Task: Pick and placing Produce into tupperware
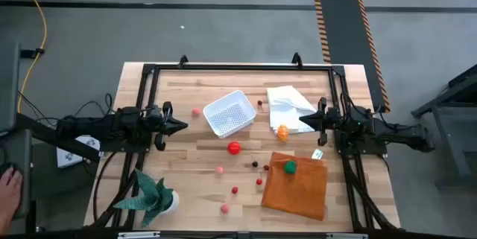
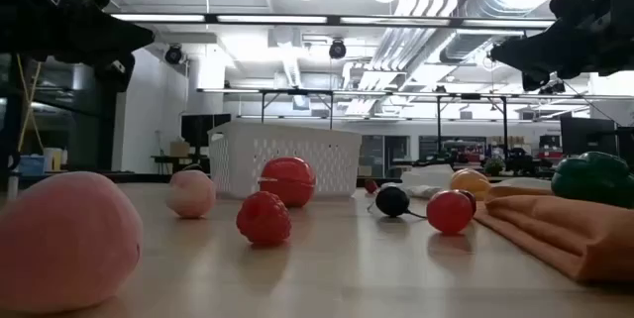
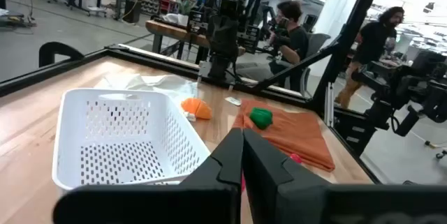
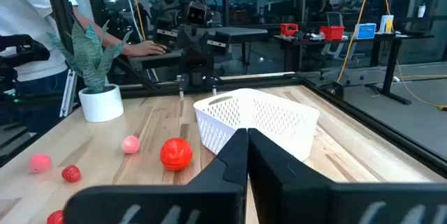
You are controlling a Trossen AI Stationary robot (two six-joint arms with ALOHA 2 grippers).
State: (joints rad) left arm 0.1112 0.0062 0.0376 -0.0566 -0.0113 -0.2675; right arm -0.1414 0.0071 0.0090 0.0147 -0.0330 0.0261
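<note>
Pink ball (image 2: 61,241) nearest, tupperware (image 1: 229,112) behind (both grippers closed, empty).

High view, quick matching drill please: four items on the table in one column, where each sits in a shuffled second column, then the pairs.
Items:
1. Green toy vegetable
2. Orange toy fruit
3. White perforated plastic tub
4. Green spiky potted plant

Places:
A. Near corner on the left arm's side
B. On the orange cloth
C. Middle of the table, empty
D. Beside the white cloth, close to the right gripper

Pairs: 1-B, 2-D, 3-C, 4-A
</note>
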